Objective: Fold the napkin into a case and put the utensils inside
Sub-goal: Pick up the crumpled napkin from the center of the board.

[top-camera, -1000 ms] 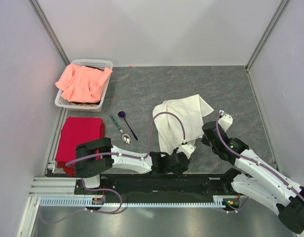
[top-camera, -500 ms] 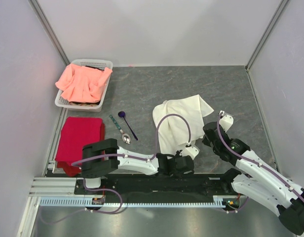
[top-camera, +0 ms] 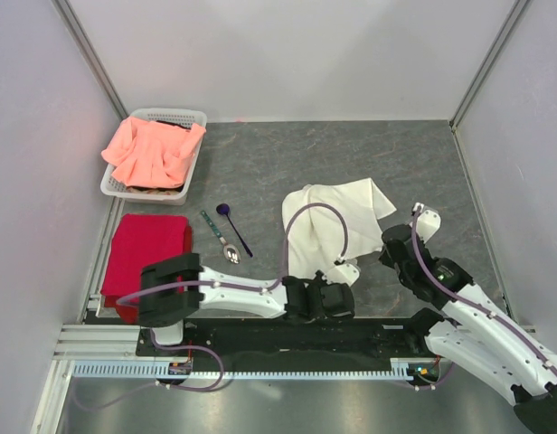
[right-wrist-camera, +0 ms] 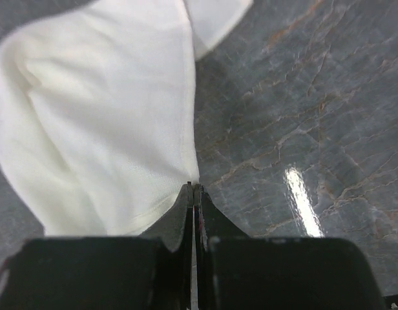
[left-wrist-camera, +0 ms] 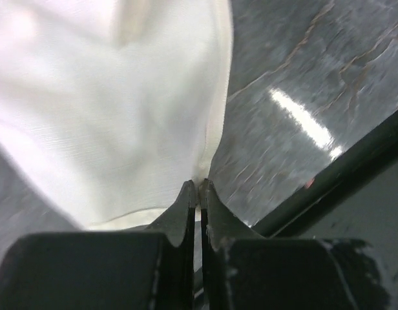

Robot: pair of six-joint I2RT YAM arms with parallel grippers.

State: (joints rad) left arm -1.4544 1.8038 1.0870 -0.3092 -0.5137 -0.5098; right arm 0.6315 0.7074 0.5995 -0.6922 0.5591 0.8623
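Two pinches: left jaws and right jaws each clamp an edge of the crumpled thin cream-white cloth napkin [top-camera: 337, 221], bunched centre-right on the grey marbled tabletop [top-camera: 260, 163]; best draw them apart evenly and low to flatten it for folding.

no readable txt, no labels, brands, nos. or signs in any view

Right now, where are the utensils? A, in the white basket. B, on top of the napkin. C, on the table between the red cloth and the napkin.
C: the utensils lie on the grey table, with the red cloth to their left and the napkin to their right.
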